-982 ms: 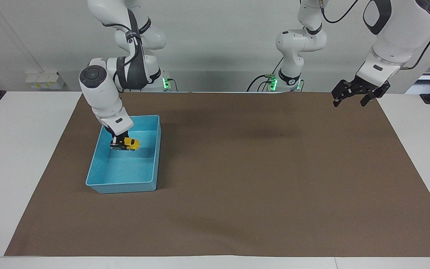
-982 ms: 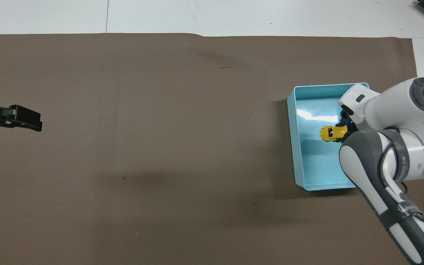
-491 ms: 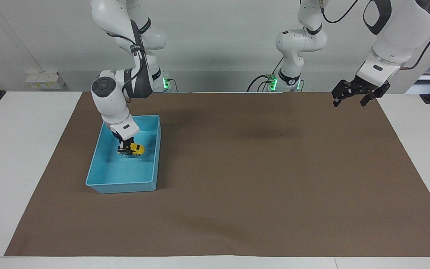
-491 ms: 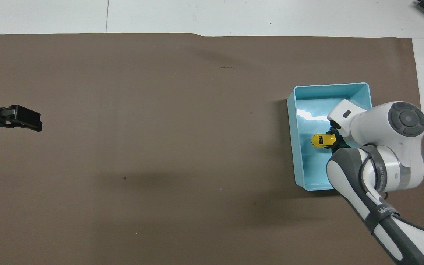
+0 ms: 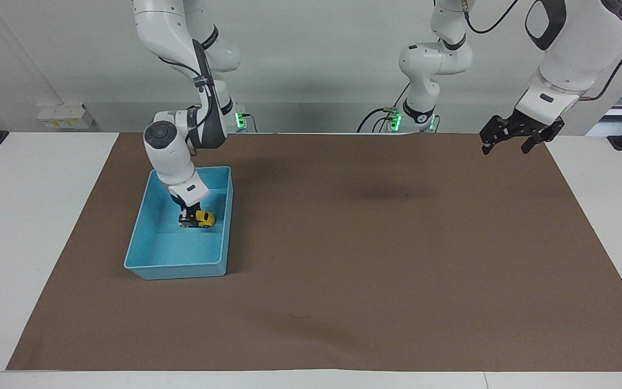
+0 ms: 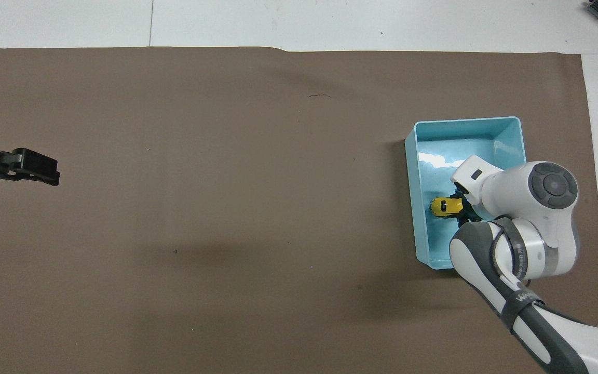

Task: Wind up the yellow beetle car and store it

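My right gripper [image 5: 191, 215] is clamped on the yellow beetle car [image 5: 201, 219], low inside the blue bin [image 5: 175, 263]. In the facing view the car's long axis runs 9 to 3, its body jutting toward 3 o'clock from the fingertips. The left gripper [image 5: 512, 141] waits spread wide, well apart over the mat [image 5: 376, 270].
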